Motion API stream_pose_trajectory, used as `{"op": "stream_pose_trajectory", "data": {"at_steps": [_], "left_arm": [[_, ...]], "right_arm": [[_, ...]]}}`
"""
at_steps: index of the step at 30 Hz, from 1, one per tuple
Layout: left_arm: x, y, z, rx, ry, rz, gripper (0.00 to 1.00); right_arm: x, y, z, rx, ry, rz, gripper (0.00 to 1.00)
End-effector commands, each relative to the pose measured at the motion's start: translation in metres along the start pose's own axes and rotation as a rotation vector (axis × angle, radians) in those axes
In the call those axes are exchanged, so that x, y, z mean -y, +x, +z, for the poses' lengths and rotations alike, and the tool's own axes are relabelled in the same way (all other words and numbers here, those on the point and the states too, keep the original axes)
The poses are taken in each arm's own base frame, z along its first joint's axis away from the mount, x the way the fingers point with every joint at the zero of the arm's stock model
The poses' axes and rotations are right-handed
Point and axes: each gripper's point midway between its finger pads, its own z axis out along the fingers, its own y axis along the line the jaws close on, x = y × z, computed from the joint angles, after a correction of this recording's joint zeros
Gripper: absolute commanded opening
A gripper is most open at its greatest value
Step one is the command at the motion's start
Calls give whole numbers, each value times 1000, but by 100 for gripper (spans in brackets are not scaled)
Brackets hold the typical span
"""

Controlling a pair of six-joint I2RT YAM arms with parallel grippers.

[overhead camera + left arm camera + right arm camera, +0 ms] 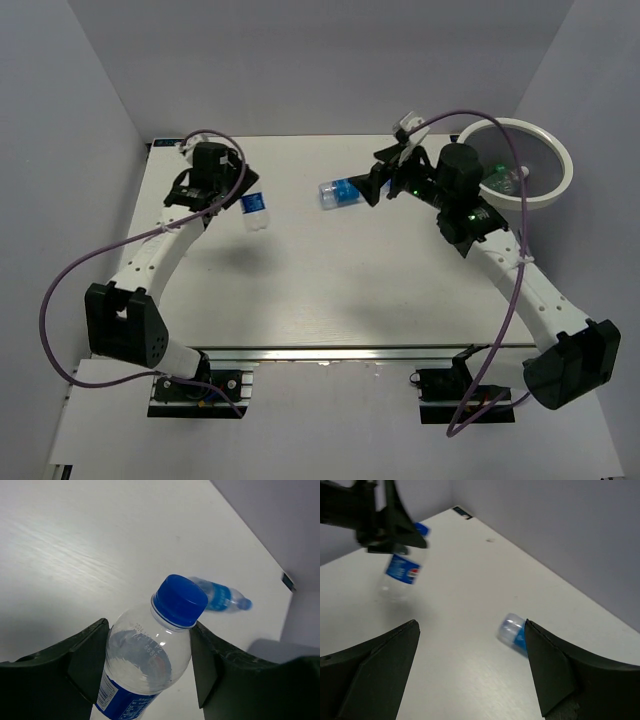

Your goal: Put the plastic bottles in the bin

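Left tool (148, 630) clamped on blue-capped bottle (145, 655) at rounded shoulder; watch for slip on long carry to bin (553, 186), 2 o'clock. Right tool (470, 625) wide, empty, high above lying bottle (340, 192), 12 o'clock on counter (330, 290); your arms may collide.

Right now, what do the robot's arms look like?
Both arms are white tubes with chunky black joints. The left arm and right arm each trail a looping purple cable. The left gripper and right gripper are black, with flat wedge-shaped fingers.
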Motion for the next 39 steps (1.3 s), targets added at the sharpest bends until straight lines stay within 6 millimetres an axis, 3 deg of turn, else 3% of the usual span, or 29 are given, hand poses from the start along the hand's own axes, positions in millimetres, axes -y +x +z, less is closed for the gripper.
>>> {"op": "stream_pose_trajectory", "data": {"at_steps": [1,5,8,10,14,20,23,24,25,26,27,28,29,30,32,34,37,38,39], "left_arm": [[78,5,-15,24,211,13,0],[136,17,-33,31,392,-2,0],[156,27,-41,16,478,-29,0],[162,39,-43,-20,520,-42,0],[178,47,-52,-36,591,-57,0],[191,59,-64,-81,664,-12,0],[192,64,-66,-93,675,15,0],[192,65,-67,-98,680,28,0],[192,66,-66,-101,676,41,5],[187,68,-64,-107,655,71,19],[188,65,-66,-97,650,85,44],[188,63,-67,-89,645,95,81],[183,63,-66,-82,626,127,93],[185,55,-69,-57,620,138,98],[178,52,-69,-48,574,201,98],[178,25,-75,43,513,212,98],[172,-3,-89,134,463,240,98],[171,-9,-92,156,456,257,98],[168,-15,-94,173,439,261,98]], "right_arm": [[-46,0,20,60,-162,144,89],[-85,22,51,29,-227,210,89],[-81,31,72,24,-150,333,89],[-84,28,83,35,-158,345,89],[-96,43,107,5,-166,402,89],[-92,54,121,10,-129,436,86],[-92,51,123,21,-132,431,63],[-89,51,123,22,-115,429,50],[-86,55,123,8,-97,431,42],[-84,54,121,8,-80,433,34],[-78,56,120,4,-44,435,25],[-75,57,118,2,-28,431,22],[-70,56,114,1,-15,393,19],[-61,54,111,2,31,376,15],[-40,50,100,-15,107,320,13],[-14,39,91,-8,204,286,11],[40,23,65,1,346,224,10],[68,11,48,21,413,207,10],[84,12,35,-12,456,188,10]]}}
